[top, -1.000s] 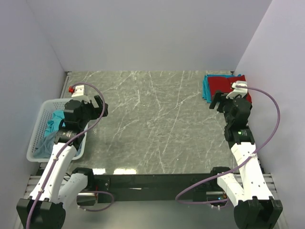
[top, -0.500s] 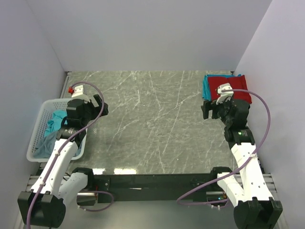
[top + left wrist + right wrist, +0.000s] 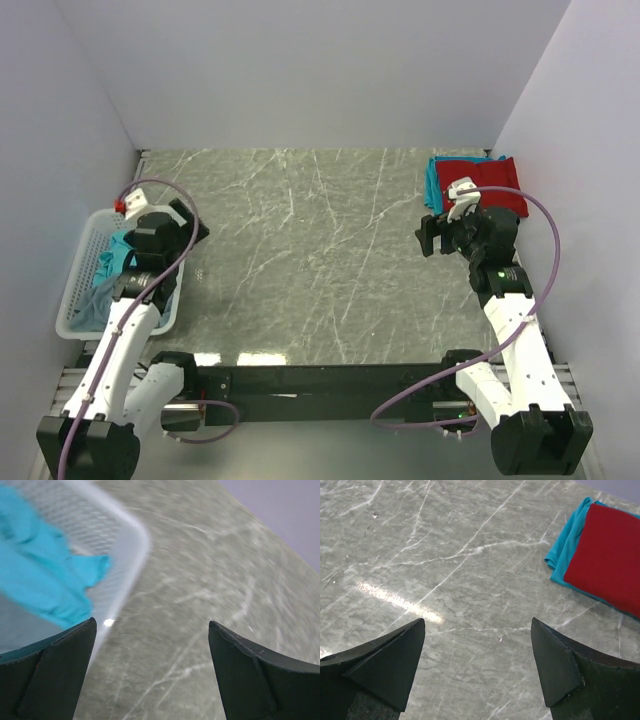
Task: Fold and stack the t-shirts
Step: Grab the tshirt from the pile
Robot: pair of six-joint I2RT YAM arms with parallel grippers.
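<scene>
Neatly folded, red t-shirt [image 3: 607, 555] lies atop teal t-shirt [image 3: 565, 545]; left claw [image 3: 150, 630] and right claw [image 3: 477, 630] gape empty.

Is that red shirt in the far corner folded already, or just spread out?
Folded. The red t-shirt shows as a compact rectangle with straight edges and no sleeves sticking out, lying on a teal t-shirt.

Red t-shirt [image 3: 605, 555] runs off the edge, covering most of the teal t-shirt [image 3: 560, 555]; basket [image 3: 141, 542] blurred
</scene>
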